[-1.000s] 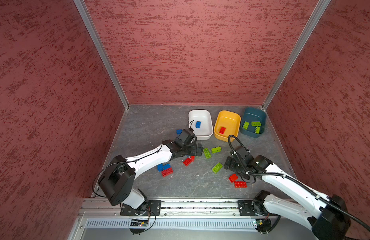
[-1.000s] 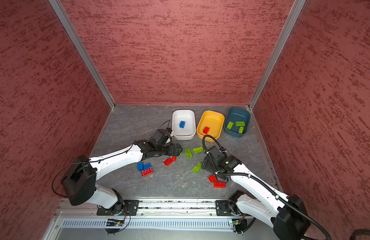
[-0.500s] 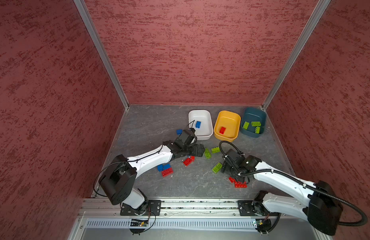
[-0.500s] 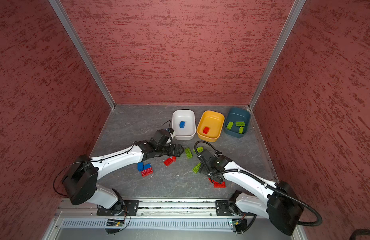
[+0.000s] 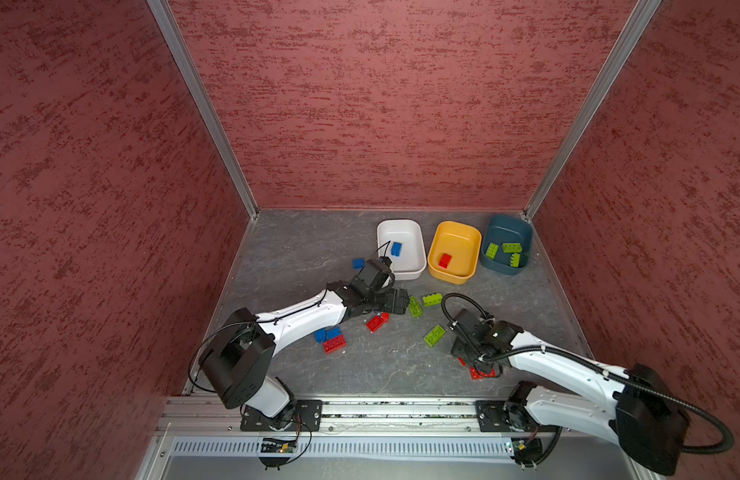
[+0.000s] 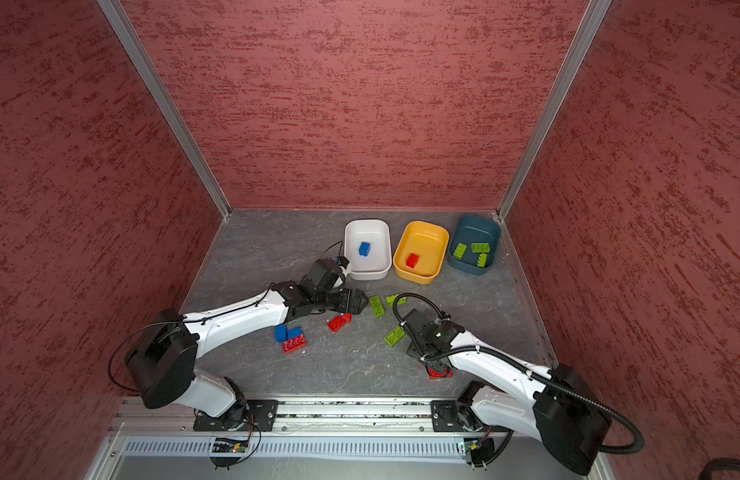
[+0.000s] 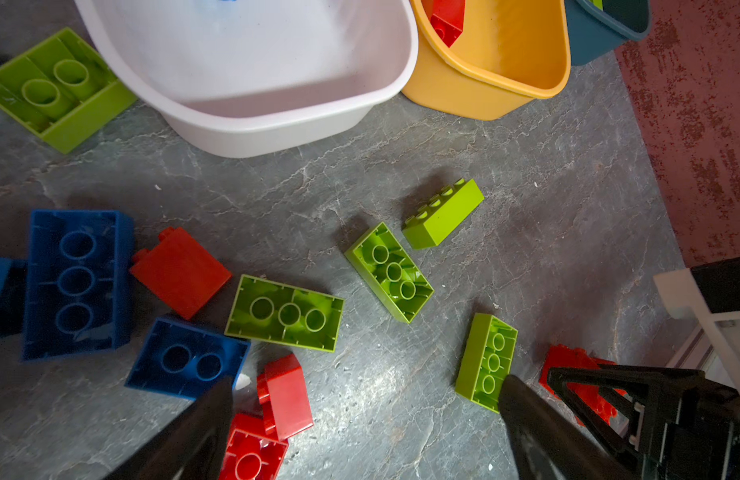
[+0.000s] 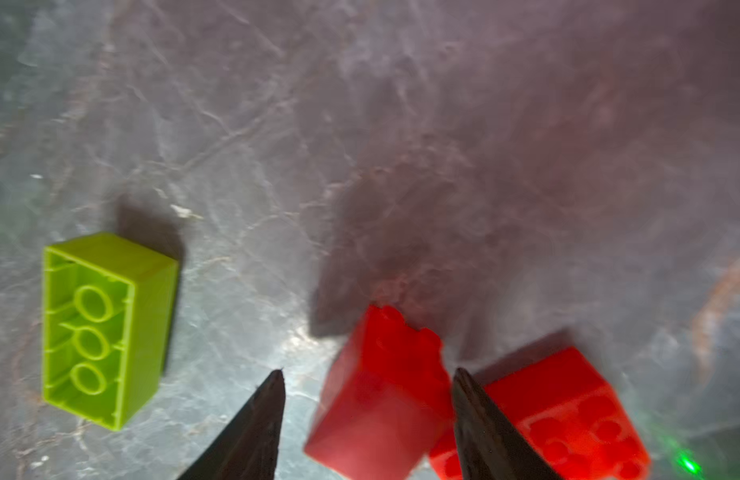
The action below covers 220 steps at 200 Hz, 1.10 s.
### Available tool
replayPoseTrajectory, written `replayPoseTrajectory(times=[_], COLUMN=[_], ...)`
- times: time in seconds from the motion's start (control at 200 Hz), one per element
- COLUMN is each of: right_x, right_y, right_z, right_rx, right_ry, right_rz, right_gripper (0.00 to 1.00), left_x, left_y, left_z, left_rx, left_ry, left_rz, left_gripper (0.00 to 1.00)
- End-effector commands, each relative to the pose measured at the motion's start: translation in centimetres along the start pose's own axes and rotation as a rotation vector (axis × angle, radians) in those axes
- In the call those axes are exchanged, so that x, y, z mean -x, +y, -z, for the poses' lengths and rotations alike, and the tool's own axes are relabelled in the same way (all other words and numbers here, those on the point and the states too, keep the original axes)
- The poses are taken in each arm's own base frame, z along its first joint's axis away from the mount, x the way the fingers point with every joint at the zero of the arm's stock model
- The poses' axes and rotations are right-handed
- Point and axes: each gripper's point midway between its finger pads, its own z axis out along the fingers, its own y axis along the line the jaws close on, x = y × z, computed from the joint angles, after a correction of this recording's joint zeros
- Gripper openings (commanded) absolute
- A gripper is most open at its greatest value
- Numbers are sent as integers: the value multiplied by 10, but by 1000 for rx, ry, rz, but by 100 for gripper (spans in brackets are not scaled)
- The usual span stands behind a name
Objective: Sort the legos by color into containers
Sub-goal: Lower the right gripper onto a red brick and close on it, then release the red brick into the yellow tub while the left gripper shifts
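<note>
- The three tubs sit in a row at the far right of the grey floor (image 5: 301,249). The white tub (image 5: 407,269) is on the left, the yellow tub (image 5: 461,243) in the middle, and the teal tub (image 5: 507,227) on the right, tucked into the far right corner.
- Sorted so far: one blue brick (image 5: 396,248) in the white tub, one small red brick (image 5: 445,260) in the yellow one, and three green bricks (image 5: 512,247) in the teal one.
- Everything else is loose on the floor, near of the tubs. A lone blue one (image 5: 358,263) lies just left of the white tub. A green pair (image 5: 415,306) lies near of the gap between white and yellow. A single green brick (image 5: 434,335) lies hollow side up a bit nearer still.
- Further left there's a red couple (image 5: 376,322) touching each other, and a blue-and-red clump (image 5: 330,338) beside the left arm.
- The left gripper (image 7: 368,384) hangs low over the floor just near of the white tub, jaws spread all the way and gripping nothing. Its wrist view shows several bricks lying hollow side up around it.
- The right gripper (image 8: 368,374) is down at the near right, pointing at the floor, with its fingers on either side of a red block (image 8: 380,399). One finger is right at the block's edge, and the other has a sliver of floor showing beside it. That view is blurry, but the block isn't actually pinched yet.
- A second red block (image 8: 567,411) lies just beside the first one. The single green brick is off to the side, well clear of the fingers.
</note>
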Motion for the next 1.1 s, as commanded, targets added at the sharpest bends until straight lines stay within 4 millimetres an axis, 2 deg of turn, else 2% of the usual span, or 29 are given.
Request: replayPoseTrajectory(times=[0.0, 0.15, 0.265, 0.371, 0.486, 0.636, 0.801, 0.942, 1.097], right_x=[7, 8, 5, 1, 7, 38, 81, 122, 165], right_y=[20, 26, 20, 16, 19, 34, 57, 76, 99], right_z=[-2, -7, -16, -19, -8, 14, 41, 56, 69], right_rx=[57, 52, 21, 0, 20, 93, 211, 308, 373], right_ry=[-33, -29, -17, 6, -23, -113, -217, -301, -375], right_rz=[9, 52, 73, 121, 182, 212, 230, 235, 276], right_gripper=[60, 57, 54, 45, 33, 25, 22, 22, 21], left_x=[7, 5, 4, 5, 9, 12, 12, 26, 46], left_y=[-8, -9, -8, -10, -18, -46, -74, -78, -78], left_z=[-1, -2, -2, 0, 5, 12, 11, 11, 21], left_rx=[-8, 0, 5, 3, -25, -154, -268, -269, -246], left_ry=[-13, -9, -6, -12, -12, -21, -2, -68, -183], left_rz=[-29, -35, -37, -41, -51, -118, -173, -197, -213], left_gripper=[100, 99, 100, 100, 99, 100, 100, 99, 99])
